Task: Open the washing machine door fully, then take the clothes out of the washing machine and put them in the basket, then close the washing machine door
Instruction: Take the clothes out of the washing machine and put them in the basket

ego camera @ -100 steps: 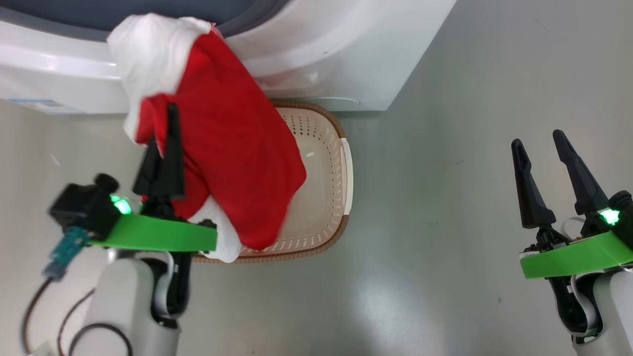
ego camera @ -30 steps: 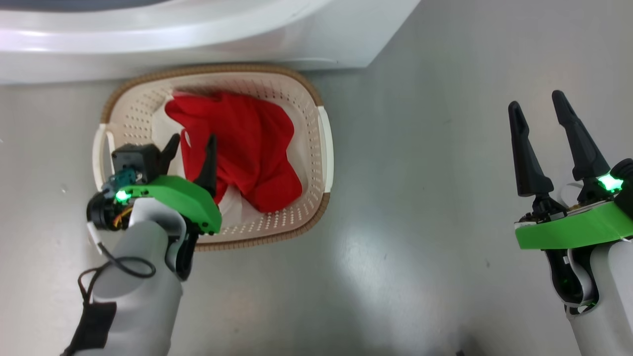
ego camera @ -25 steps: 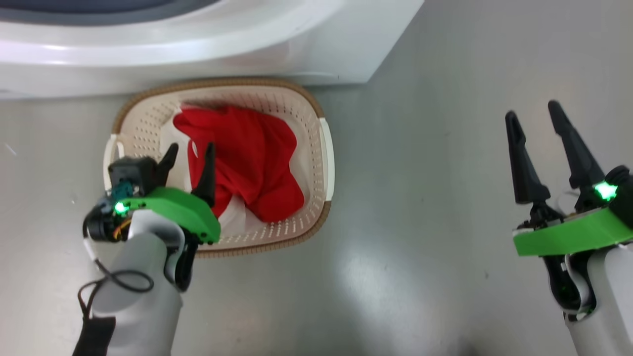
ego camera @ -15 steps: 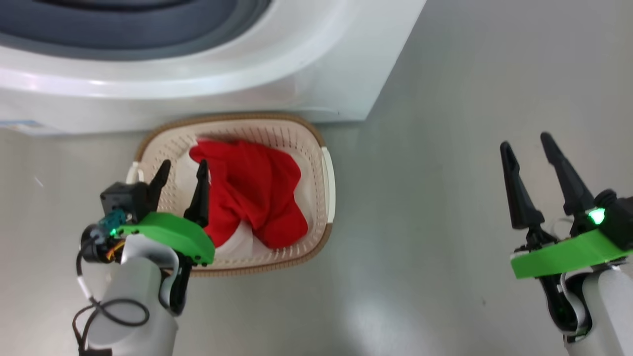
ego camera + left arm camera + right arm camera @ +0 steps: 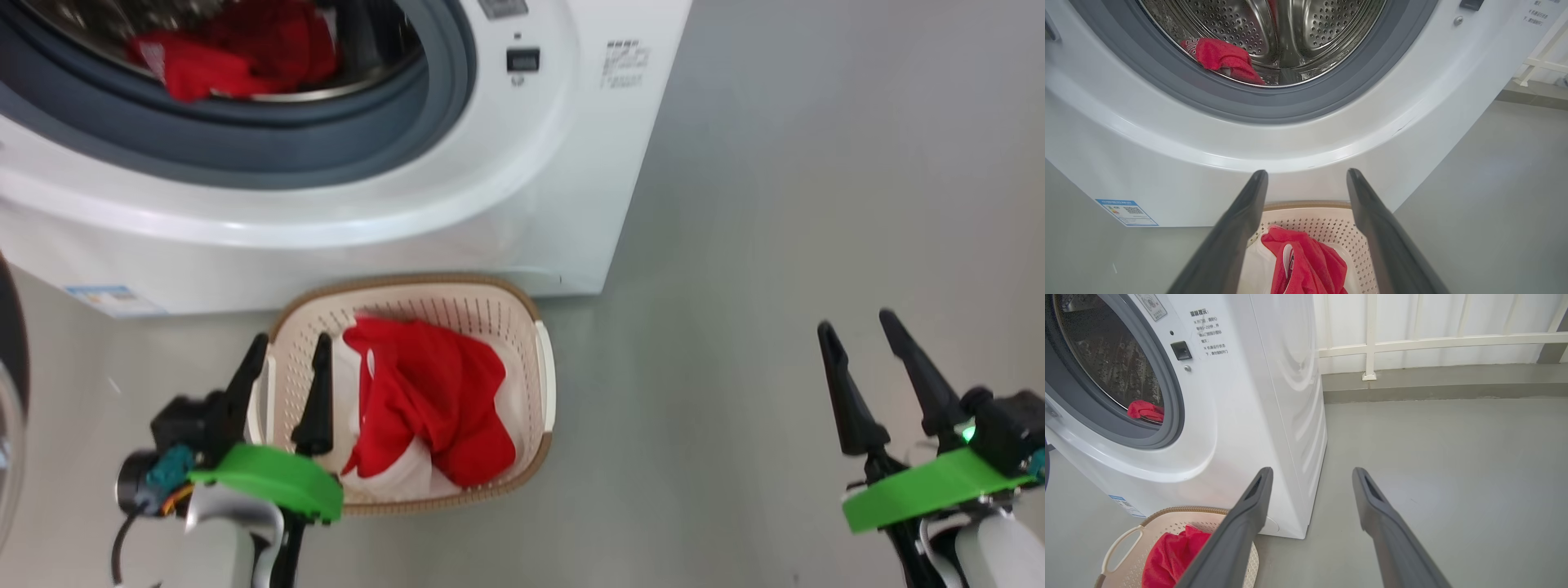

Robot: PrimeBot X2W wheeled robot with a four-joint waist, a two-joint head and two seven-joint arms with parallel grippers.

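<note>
The floor (image 5: pixel 735 245) is plain grey and smooth, and a white railing (image 5: pixel 1370 347) stands at its far edge. The left end effector (image 5: pixel 291 339) hangs with its two dark fingers (image 5: pixel 317 392) spread wide, and it holds nothing. Just below and ahead of its fingertips the basket (image 5: pixel 424 279) stands on the floor, with its left handle just beside the fingers. The clothes (image 5: pixel 424 392), red with white parts, lie heaped inside the basket, a little to the right of this end effector and apart from its fingers. Beyond the basket, further along the direction of the fingers, rises the washing machine (image 5: pixel 522 188); if its front touches the far rim of the basket, I cannot tell. Higher up, the grey rubber ring (image 5: pixel 245 155) surrounds the steel drum (image 5: pixel 1274 32), and a second red garment (image 5: pixel 1220 57) lies at its bottom. A small blue label (image 5: pixel 114 300) sits low on the front, to the left of the end effector. At the far left a part of the washing machine door (image 5: pixel 12 343) shows, swung open. The right end effector (image 5: pixel 856 321) is well apart to the right, over bare floor, with its fingers also wide apart and empty.
</note>
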